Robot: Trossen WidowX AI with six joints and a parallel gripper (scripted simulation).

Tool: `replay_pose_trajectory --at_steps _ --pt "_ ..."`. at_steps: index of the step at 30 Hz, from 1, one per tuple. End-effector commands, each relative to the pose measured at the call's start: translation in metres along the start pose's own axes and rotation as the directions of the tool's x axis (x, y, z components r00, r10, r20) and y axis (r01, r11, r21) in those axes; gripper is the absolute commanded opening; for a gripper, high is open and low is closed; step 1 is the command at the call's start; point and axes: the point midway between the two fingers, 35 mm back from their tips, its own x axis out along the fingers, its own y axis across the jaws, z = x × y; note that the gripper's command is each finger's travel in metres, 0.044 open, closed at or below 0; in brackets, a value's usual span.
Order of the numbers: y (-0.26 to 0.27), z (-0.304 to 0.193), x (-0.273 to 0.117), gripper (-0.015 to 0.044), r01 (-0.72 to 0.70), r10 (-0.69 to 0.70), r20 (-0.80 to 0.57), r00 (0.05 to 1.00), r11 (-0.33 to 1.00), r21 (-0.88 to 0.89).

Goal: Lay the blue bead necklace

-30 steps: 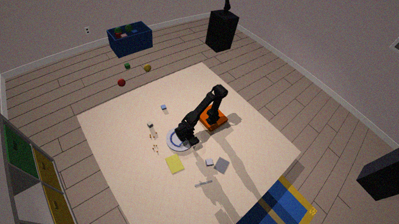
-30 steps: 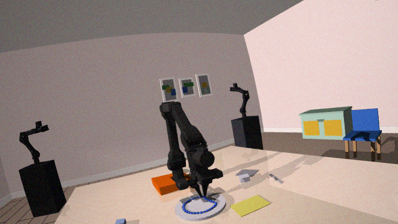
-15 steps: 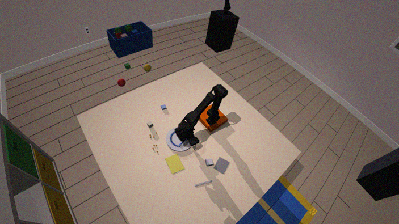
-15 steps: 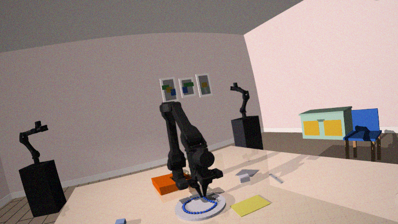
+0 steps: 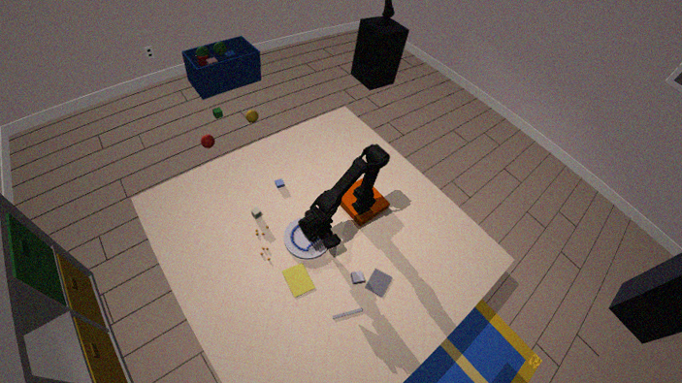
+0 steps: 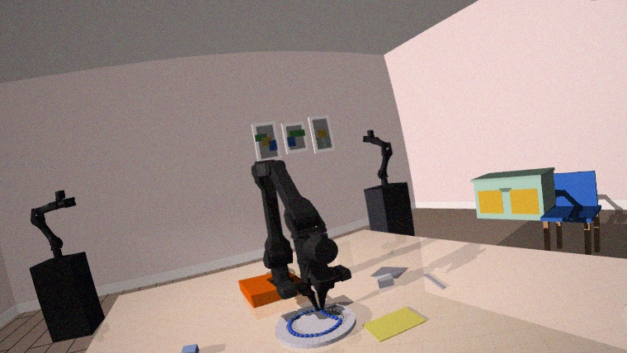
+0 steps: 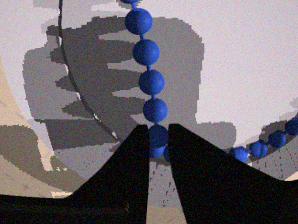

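The round white bead board (image 5: pixel 286 243) (image 6: pixel 281 338) lies on the mat under my arm. The blue bead necklace (image 6: pixel 313 335) (image 7: pixel 151 82) lies on it as an uneven loop and also shows in the top view (image 5: pixel 292 239). My gripper (image 6: pixel 321 309) (image 7: pixel 157 133) is low over the board, shut on a bead of the necklace. In the wrist view, a strand runs up from the fingertips, inward of the curved groove line at the left. Other beads curve away to the right near the board's rim. The fingers hide part of the necklace; whether those beads sit in the groove is unclear.
A yellow sheet (image 5: pixel 298 280) (image 6: pixel 394 323) lies beside the board. A small grey block (image 5: pixel 358 277), a grey square (image 5: pixel 379 282) and a thin bar (image 5: pixel 347 313) lie farther off. Several tiny orange pieces and a pale block (image 5: pixel 257 213) lie on the board's other side, with a blue block (image 5: pixel 279 183).
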Motion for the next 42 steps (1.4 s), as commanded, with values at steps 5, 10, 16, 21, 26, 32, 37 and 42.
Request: replay_pose_trajectory --at_steps 5,10,16,21,26,32,37,42 --pt "0.001 0.000 -0.005 0.0000 -0.002 0.002 -0.004 1.000 1.000 0.000" --pt "0.010 -0.003 -0.005 0.0000 -0.003 0.003 -0.004 1.000 1.000 0.000" --pt "0.011 -0.003 -0.002 0.0000 -0.003 0.003 -0.004 1.000 1.000 0.000" --pt "0.011 -0.003 0.003 0.0000 -0.003 0.003 -0.004 1.000 1.000 0.000" --pt "0.011 -0.002 0.000 0.0105 -0.001 0.001 0.004 1.000 1.000 -0.007" --pt "0.011 -0.002 0.000 0.0263 -0.001 0.001 0.004 1.000 1.000 -0.007" --pt "0.011 -0.003 -0.004 0.0394 -0.002 0.002 -0.001 1.000 1.000 -0.003" --pt "0.010 -0.003 -0.005 0.0440 -0.003 0.003 -0.004 1.000 1.000 0.000"
